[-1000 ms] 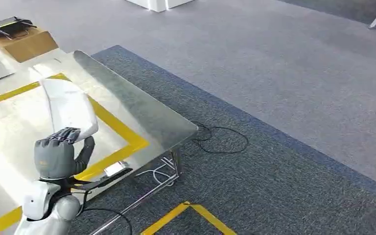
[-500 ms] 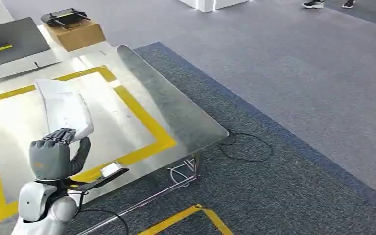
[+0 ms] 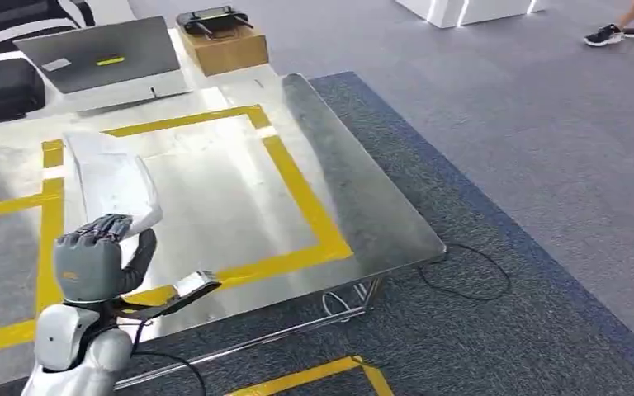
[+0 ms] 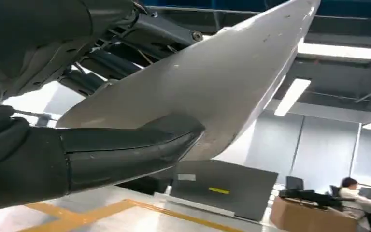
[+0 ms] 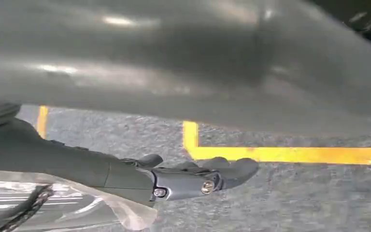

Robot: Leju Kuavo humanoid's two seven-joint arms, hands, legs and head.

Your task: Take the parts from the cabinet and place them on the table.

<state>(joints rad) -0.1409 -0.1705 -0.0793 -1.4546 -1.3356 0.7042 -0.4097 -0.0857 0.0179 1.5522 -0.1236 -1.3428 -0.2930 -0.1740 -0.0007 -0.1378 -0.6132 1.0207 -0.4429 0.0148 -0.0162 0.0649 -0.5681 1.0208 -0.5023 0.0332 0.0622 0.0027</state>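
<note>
White part [image 3: 111, 183], silver table [image 3: 355, 198], yellow tape [image 3: 305, 198].

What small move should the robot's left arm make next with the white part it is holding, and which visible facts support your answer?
Probably lower the white part onto the metal table, inside the yellow tape square. The left hand grips the part's near end and holds it raised over the tabletop, so placing it is what remains; the surface just beneath looks bare.
</note>
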